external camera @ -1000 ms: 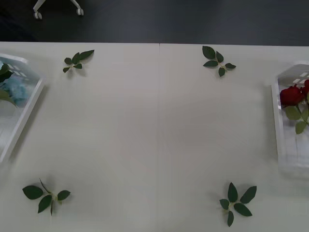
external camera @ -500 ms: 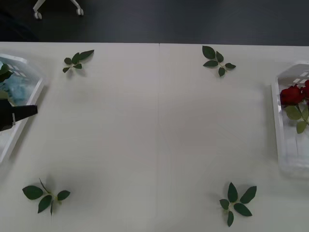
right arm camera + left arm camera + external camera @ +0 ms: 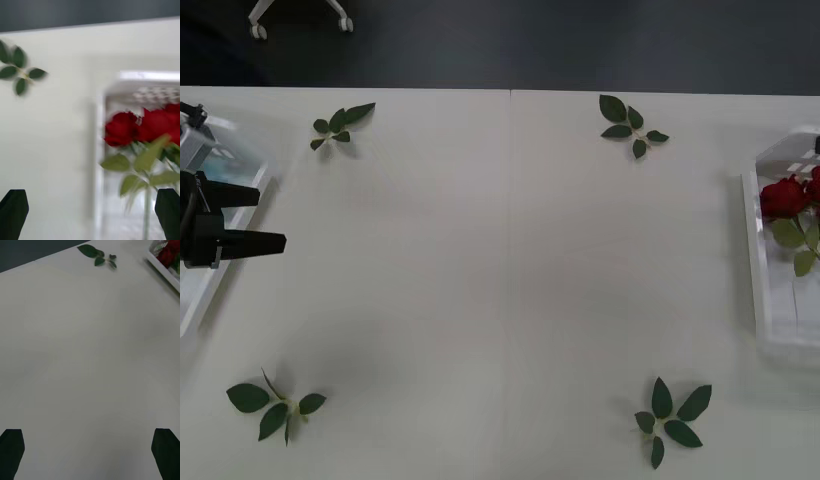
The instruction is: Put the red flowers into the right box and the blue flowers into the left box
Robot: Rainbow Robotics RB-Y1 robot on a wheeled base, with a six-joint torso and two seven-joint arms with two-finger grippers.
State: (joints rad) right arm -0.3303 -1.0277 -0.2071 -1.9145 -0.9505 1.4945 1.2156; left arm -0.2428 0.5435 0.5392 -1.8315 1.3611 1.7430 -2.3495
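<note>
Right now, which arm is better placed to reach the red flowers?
Right. The open right gripper faces the red flowers in the right box; the left gripper, also open, is at the left box across the table.

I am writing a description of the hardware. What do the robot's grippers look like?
The left gripper has two black, flat, tapering fingers on a black body, with a grey housing behind. In the right wrist view the right gripper shows black, blunt-tipped fingers too.

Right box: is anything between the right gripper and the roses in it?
Nothing visible. From the right wrist, the open right gripper looks straight at the red flowers in the right box; only open air lies between.
</note>
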